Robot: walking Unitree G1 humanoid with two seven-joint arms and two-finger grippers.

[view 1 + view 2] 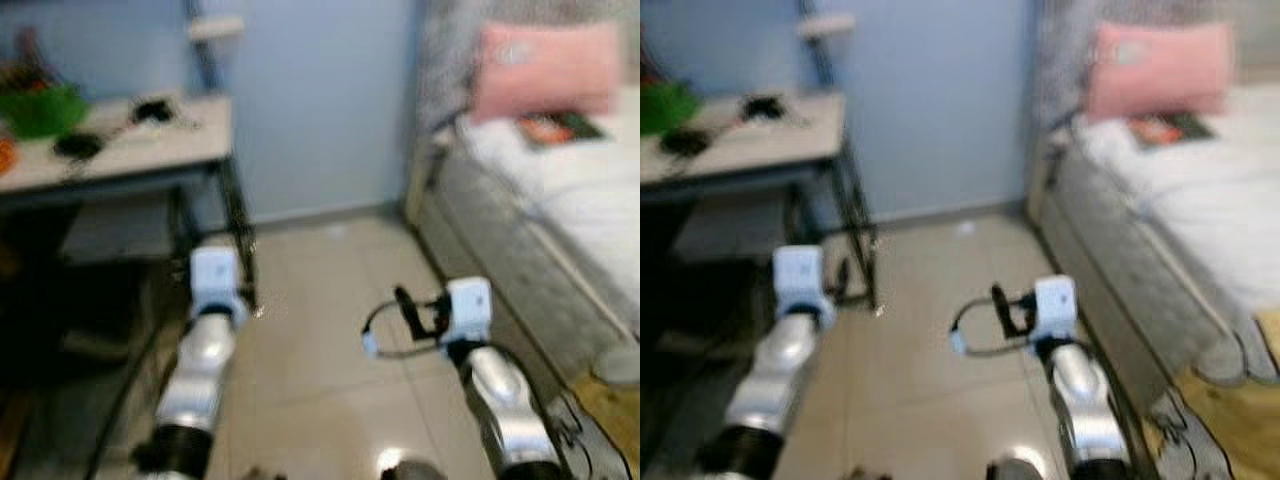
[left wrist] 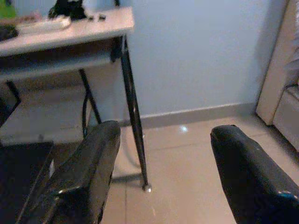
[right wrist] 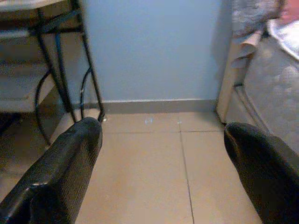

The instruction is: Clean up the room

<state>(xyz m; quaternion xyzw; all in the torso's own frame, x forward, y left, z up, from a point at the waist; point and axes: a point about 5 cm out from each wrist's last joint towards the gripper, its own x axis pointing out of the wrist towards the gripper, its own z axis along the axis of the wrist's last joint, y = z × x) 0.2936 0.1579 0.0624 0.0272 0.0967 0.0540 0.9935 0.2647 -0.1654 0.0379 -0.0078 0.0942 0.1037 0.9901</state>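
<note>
Floor [image 3: 154,154]: glossy pale tile, thin grout lines, light glints. Wall [image 2: 196,56]: matt, smooth. Desk [image 1: 120,150]: matt pale top on thin black metal legs. Left gripper [image 2: 159,182] fingers [image 2: 81,177]: glossy black, plastic-looking. Arm [image 1: 200,370] shells: shiny silver. Pillow [image 1: 545,70], 1 o'clock: soft pink cloth.

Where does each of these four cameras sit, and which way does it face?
Left eye view: on the head, looking forward and down at the beige tiled floor, grey desk and white bed; both silver arms show.
Right eye view: same head, same scene, slightly shifted.
Left wrist view: along the open left gripper toward the black desk leg and pale blue wall.
Right wrist view: along the open right gripper toward that wall and the bed's corner.
Both wrist views share floor, wall and desk legs.
</note>
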